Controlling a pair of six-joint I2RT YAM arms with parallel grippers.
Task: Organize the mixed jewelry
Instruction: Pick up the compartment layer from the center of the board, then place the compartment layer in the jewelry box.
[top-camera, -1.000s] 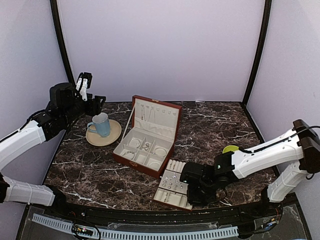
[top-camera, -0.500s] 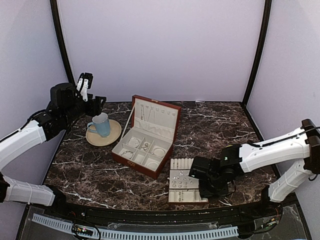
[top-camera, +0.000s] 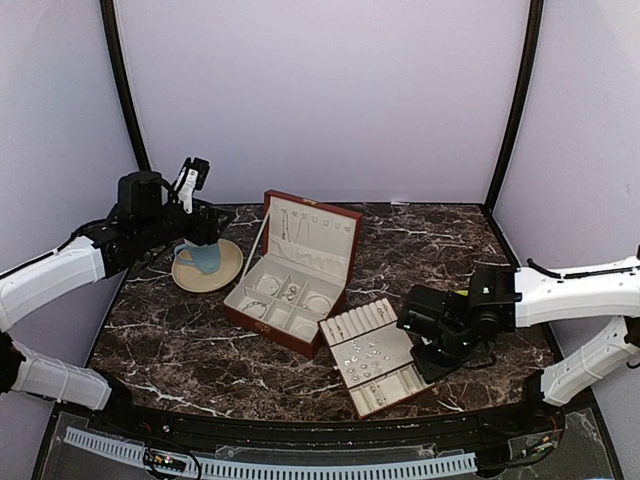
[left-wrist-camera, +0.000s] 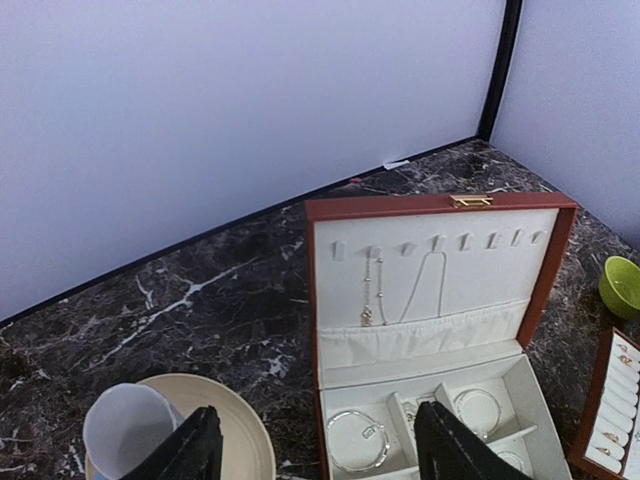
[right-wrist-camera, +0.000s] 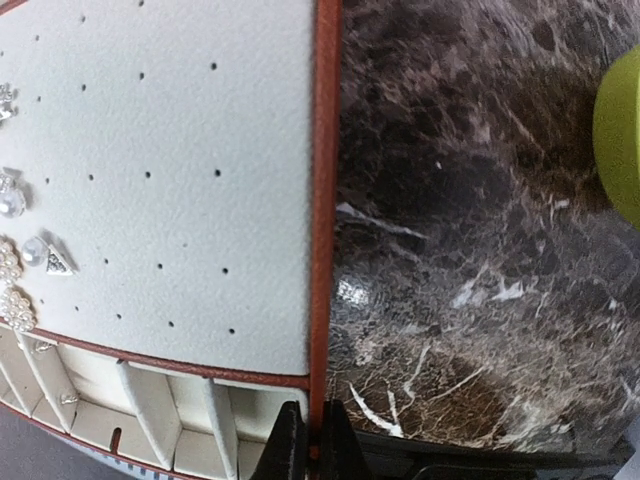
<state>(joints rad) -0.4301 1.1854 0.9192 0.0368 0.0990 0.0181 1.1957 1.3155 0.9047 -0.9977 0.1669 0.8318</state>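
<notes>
Lavender walls (top-camera: 320, 90), dark marble table (top-camera: 180, 330). At far left the left gripper (left-wrist-camera: 320, 455) hovered above the table with jaws spread wide and nothing between them, one finger (left-wrist-camera: 195, 450) over the blue mug (left-wrist-camera: 125, 430) on its cream saucer (left-wrist-camera: 245, 425). Next along stood the open box (top-camera: 300, 265), lid upright. Two chains (left-wrist-camera: 375, 285) hung from the lid hooks, and a hoop bracelet (left-wrist-camera: 355, 440) lay in a compartment on the mug side. The ring tray (top-camera: 375, 355) was held up off the table just beside the box's near right corner; contact could not be told. Its long axis ran far to near, slanting right. Studs (right-wrist-camera: 12, 195) sat in the tray's punched holes and small rings (left-wrist-camera: 620, 360) in its slots. The right gripper (right-wrist-camera: 313, 445) was pinched narrow on the tray's right long rim, so the jewelry lay to its left, across the tray's width. A green bowl (right-wrist-camera: 622, 130) sat beyond it on the right. Judged: right arm nearer the tray pieces, left arm nearer the box; any tray shift probably pivots on that rim pinch
</notes>
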